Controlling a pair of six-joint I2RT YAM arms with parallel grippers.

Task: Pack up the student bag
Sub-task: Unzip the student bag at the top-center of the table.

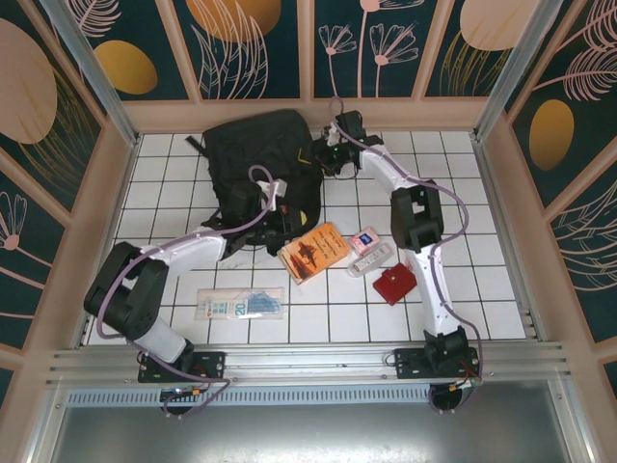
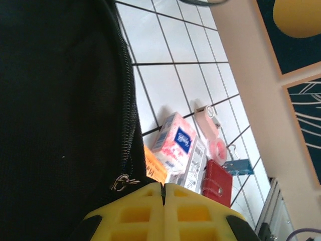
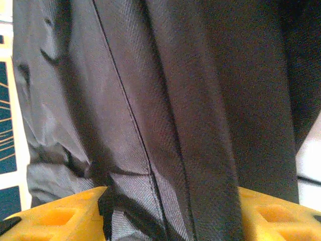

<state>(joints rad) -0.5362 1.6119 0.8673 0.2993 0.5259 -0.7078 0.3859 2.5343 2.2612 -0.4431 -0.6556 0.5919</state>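
L arm folds back at the elbow near the left side, then reaches fwd and inward. L gripper: yellow fingers pressed flush, only a thin seam btwn them. R arm stretches far fwd, forearm angled left. R gripper: fingers spread wide apart.

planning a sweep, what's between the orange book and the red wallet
A white oblong box, in the top view, between orange book and red wallet.
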